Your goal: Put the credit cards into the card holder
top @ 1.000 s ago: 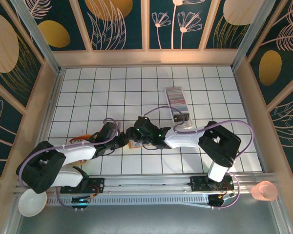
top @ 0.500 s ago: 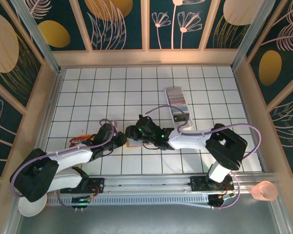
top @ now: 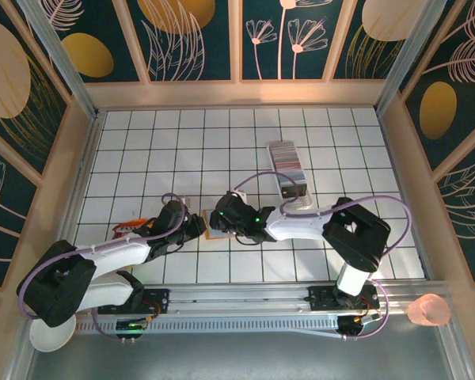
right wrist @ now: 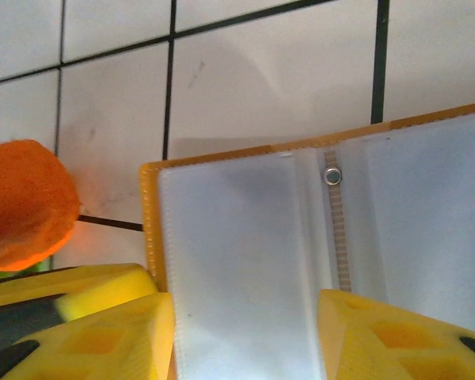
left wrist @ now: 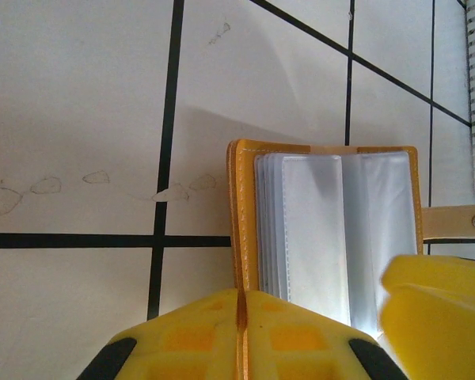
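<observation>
Left end effector (left wrist: pixel 239 307): clamped on card holder (left wrist: pixel 324 222) cover.
Right end effector (right wrist: pixel 245 317): apart over empty-looking sleeves (right wrist: pixel 237 237).
Credit cards (top: pixel 289 165): far right, seemingly none loaded.

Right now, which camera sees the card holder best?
Left wrist: the open card holder shows nearly whole, clasp tab included. Right wrist crops it close; from the top it's a tiny tan sliver.

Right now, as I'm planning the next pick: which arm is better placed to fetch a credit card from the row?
Probably right. The left claw is shut on the cover of the card holder; the right claw stands open over its clear sleeves, and the credit cards lie on the right arm's side.
</observation>
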Motion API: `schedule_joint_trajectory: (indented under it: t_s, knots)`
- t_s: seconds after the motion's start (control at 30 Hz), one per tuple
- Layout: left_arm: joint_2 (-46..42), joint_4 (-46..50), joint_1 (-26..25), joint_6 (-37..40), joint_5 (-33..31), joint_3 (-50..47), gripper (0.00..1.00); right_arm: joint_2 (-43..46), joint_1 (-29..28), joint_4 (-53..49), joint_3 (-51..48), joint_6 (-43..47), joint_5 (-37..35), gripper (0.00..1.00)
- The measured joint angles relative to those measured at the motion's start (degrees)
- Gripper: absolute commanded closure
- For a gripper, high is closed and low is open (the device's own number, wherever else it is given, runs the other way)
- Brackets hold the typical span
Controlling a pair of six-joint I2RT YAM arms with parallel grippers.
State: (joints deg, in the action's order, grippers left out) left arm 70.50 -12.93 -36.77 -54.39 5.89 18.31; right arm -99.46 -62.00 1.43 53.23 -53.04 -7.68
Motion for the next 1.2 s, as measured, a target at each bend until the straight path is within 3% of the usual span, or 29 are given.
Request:
schedule_joint_trajectory:
  t_s: [0.13, 0.37, 0.97, 1.2]
  knots:
    - [-1.77, 0.76, 0.0, -0.28, -0.66, -0.09, 0.89, -3.28, -0.68, -2.6, 3.32, 2.21, -0.13, 0.53]
    - [-7.93, 4.96, 0.0, -1.49, -4.9, -1.6, 0.76, -6.34, -2.4, -6.62, 8.28, 5.9, -1.51, 0.56]
    - [-22.58, 13.73, 0.0, -6.54, -15.19, -3.32, 0.79, -12.13, -4.87, -13.55, 16.0, 9.73, -3.54, 0.56]
    - [-22.91, 14.67, 0.02, -7.43, -15.58, -3.78, 0.81, -12.74, -4.94, -15.8, 16.9, 9.55, -4.98, 0.73]
